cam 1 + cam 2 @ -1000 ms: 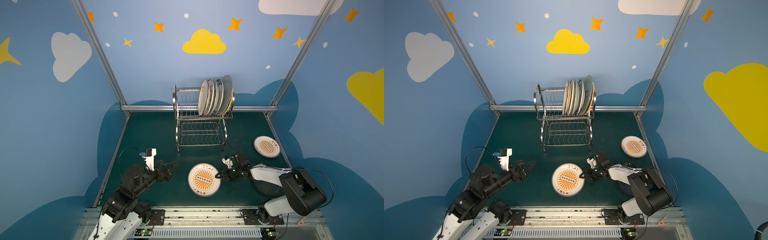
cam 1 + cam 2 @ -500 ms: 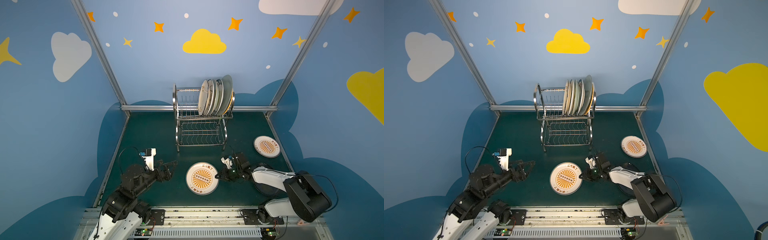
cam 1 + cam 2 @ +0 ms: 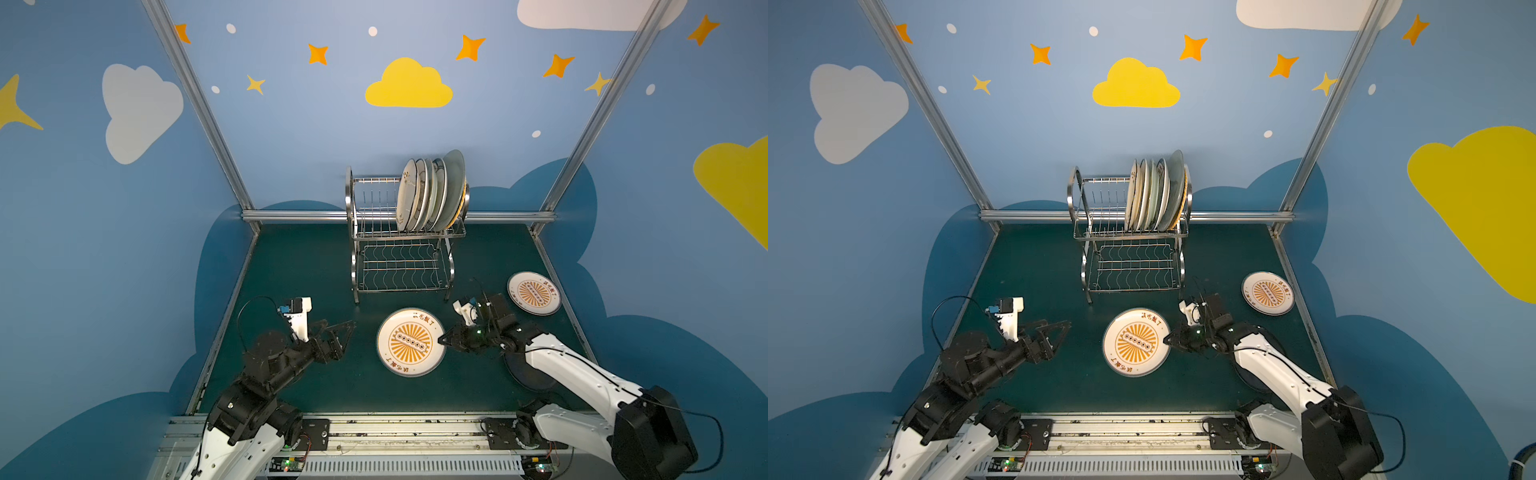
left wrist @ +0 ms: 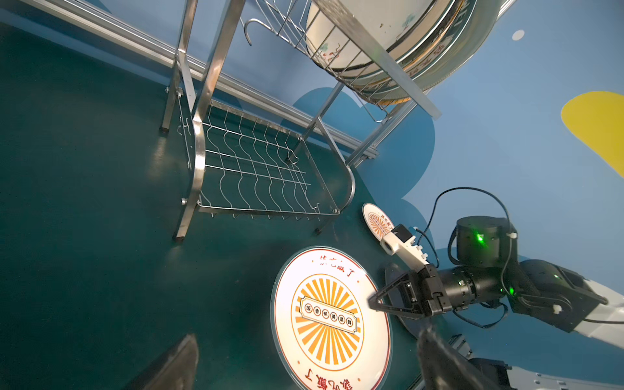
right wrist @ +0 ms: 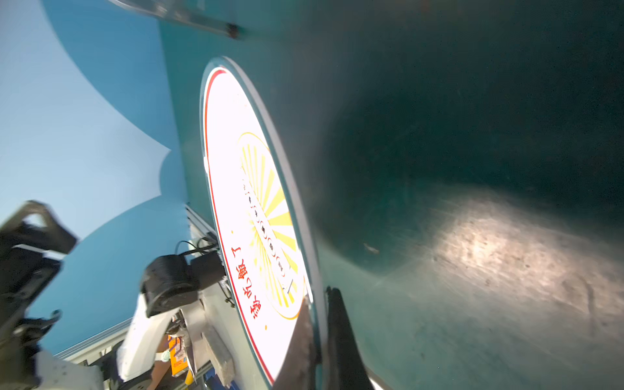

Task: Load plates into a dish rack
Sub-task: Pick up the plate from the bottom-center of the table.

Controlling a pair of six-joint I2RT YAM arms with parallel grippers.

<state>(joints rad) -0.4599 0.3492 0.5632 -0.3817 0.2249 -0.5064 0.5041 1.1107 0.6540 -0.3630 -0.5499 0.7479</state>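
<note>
Three plates are out of the rack: an orange-sunburst plate held up off the desk near the middle, a second sunburst plate on the desk at far right, and a dark plate half hidden under the right arm. The right claw is pinched shut on the middle plate's right rim, so the plate stretches leftward from it toward the left claw. That claw gapes wide and empty near the plate's left edge, not touching. The dish rack stands straight beyond, at the far side. Five or six plates, too overlapped to count surely, stand upright on the right of its upper tier. The left slots and the lower tier are bare.
</note>
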